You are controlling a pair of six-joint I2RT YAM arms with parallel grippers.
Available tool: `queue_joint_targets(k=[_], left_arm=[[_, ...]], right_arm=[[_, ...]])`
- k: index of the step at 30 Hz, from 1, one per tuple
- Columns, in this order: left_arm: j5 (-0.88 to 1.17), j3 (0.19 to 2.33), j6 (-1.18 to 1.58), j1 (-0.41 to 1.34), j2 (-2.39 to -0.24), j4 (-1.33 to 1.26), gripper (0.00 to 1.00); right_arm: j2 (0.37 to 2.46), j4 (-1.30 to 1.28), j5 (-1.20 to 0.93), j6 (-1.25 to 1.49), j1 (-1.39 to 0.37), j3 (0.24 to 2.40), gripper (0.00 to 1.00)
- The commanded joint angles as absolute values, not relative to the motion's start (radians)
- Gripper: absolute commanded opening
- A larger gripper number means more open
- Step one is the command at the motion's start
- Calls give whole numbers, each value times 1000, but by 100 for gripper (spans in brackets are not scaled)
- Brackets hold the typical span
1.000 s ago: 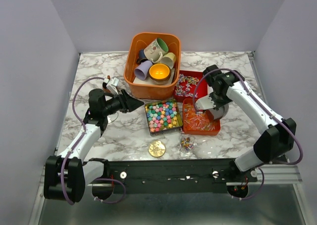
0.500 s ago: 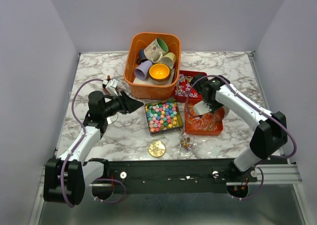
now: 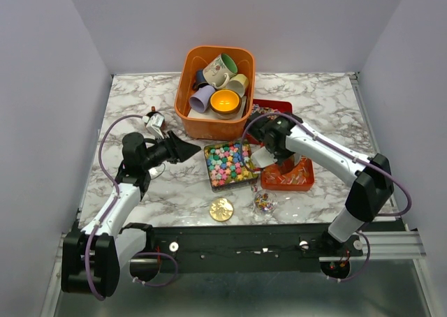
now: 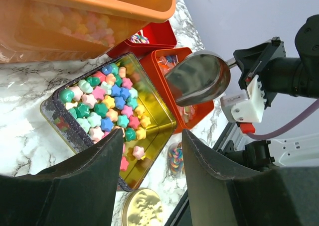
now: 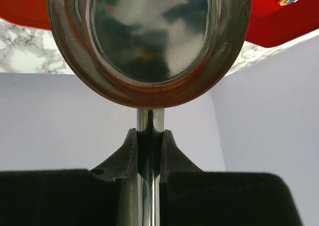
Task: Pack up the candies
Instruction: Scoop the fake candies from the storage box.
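Note:
My right gripper [image 3: 270, 148] [image 5: 149, 134] is shut on the handle of a metal scoop [image 3: 262, 158] [image 5: 149, 37] [image 4: 199, 78]. It holds the scoop above the orange-red tray [image 3: 306, 182] of orange-red candies [image 3: 288, 174]. The scoop looks empty. Speckled multicolour candies [image 3: 260, 116] lie in the red tray behind. My left gripper [image 3: 190, 149] [image 4: 152, 136] is open and empty, left of the tin.
An orange bin [image 3: 187, 100] of ceramic mugs stands at the back centre, close to the tin and trays. A round gold lid [image 3: 221, 209] [image 4: 142, 211] and a small clear bag of swirled sweets [image 3: 264, 202] [image 4: 175, 159] lie near the front edge.
My right arm has swung left with the scoop, from the right side of the orange-red tray to over its middle. My left gripper has shifted slightly and stayed open.

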State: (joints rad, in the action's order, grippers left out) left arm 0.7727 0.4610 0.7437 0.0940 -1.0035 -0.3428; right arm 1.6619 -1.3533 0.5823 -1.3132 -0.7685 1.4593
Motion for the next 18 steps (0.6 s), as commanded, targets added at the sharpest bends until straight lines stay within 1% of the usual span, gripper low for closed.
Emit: queue_joint_targets(k=[1,8,13,18], left_arm=[[756,465,745,87,-996,-365,59],[758,466,750,87,-1014,-374,59],[756,469,750,87,-1023,-377,59],[755,469,749,86,-1025,-376,59]], right_arm=[[1603,-1525,508,-1307,-758,1425,1],[1536,-1526,545,-1371,-683,1442,1],[1535,-1525,558,-1379,-615,1413,1],[1560,-1525,563,-1356,-597,1374,1]])
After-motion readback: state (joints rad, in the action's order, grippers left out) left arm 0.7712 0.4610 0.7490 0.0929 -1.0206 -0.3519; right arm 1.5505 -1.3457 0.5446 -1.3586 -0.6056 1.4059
